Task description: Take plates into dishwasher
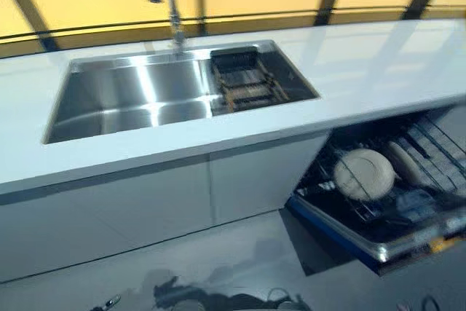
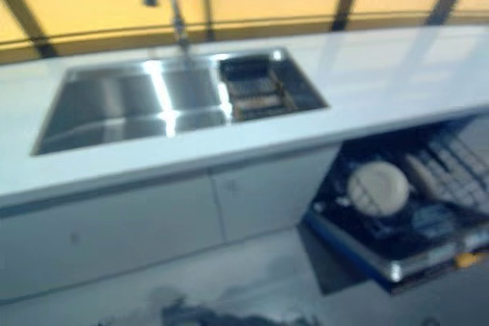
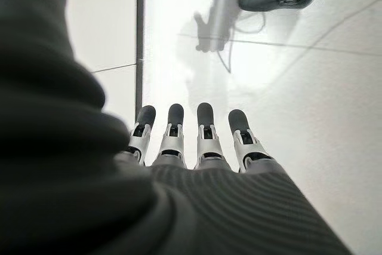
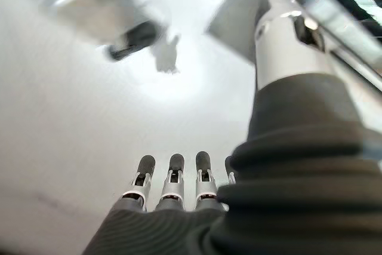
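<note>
The dishwasher's lower rack [image 1: 378, 249] is pulled out at the lower right, under the white counter. A round cream plate [image 1: 363, 173] stands in it, with another plate [image 1: 408, 163] to its right. The tip of my left hand shows at the bottom edge of the left eye view. My left hand [image 3: 197, 147] hangs with straight fingers over the pale floor, holding nothing. In its own wrist view my right hand [image 4: 173, 192] also points down at the floor with straight fingers and nothing in it. No plate shows on the counter or in the sink.
A steel sink [image 1: 138, 100] is set in the white counter [image 1: 364, 71], with a tap [image 1: 173, 12] behind it and a dark drainer basket [image 1: 244, 81] in its right end. White cabinet doors [image 1: 145, 202] run below.
</note>
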